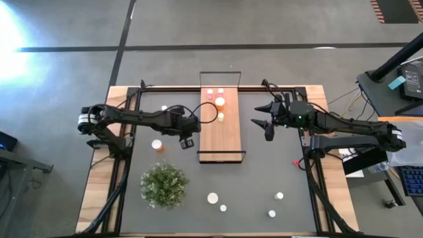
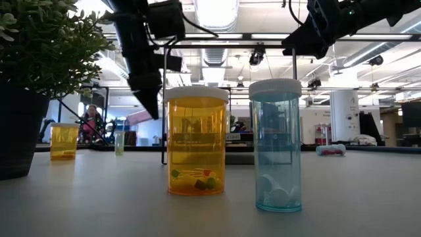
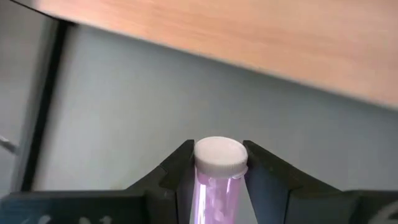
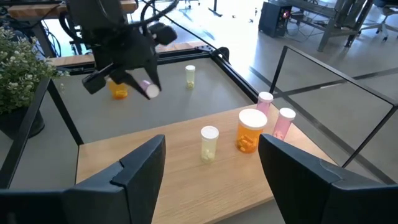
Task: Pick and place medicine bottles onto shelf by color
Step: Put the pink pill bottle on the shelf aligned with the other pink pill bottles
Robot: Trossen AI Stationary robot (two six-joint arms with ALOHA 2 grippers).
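Pink medicine bottle (image 3: pixel 216 180) sits clamped in my left tool (image 1: pixel 187 141), just off the shelf's (image 1: pixel 228 135) left edge for placing beside the pinks; right tool (image 1: pixel 263 123) waits wide beside the shelf's right edge.

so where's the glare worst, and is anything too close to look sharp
High view: a white glare patch blows out the floor at the top-left corner. Low view: bright ceiling lights leave the arms as dark silhouettes, and the plant at the near left looks soft. Left wrist view: the pink bottle in the left gripper sits very close, its body washed pale.
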